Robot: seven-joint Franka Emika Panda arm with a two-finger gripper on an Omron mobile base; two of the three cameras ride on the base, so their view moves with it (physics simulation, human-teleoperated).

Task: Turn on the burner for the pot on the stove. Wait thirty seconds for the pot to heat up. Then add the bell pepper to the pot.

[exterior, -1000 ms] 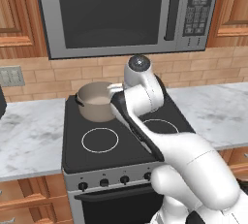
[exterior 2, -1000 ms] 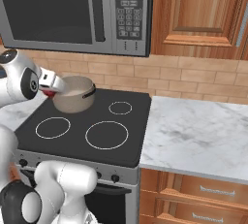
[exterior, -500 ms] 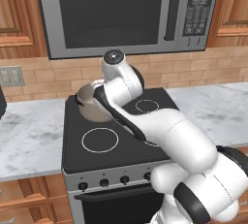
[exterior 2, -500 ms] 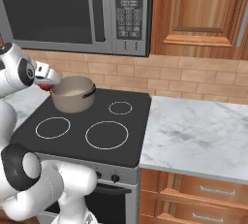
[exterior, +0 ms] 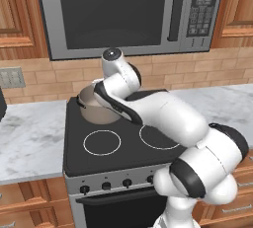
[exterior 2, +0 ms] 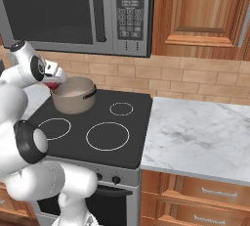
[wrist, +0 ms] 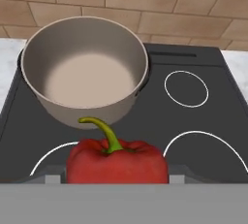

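Hand [wrist: 117,179] pinches the bell pepper [wrist: 117,162] across its glossy, firm, probably light and slippery body, held at six o'clock of the empty pot [wrist: 85,70] on the stove [wrist: 193,121].

We see a steel microwave with a dark window [exterior: 118,12], tan brick wall [exterior 2: 205,76], wooden cabinets [exterior 2: 200,12] and a white marble bench [exterior 2: 200,139].

The bell pepper [wrist: 117,162] is glossy red with a curved green stem. The pot [wrist: 85,75] is dull beige-grey, paler inside. The stove [wrist: 193,121] is black glass marked with thin white rings. The tabletop [exterior 2: 200,134] is white marble with grey veins, the wall [exterior 2: 195,76] tan brick, the cabinets [exterior 2: 200,14] warm brown wood.
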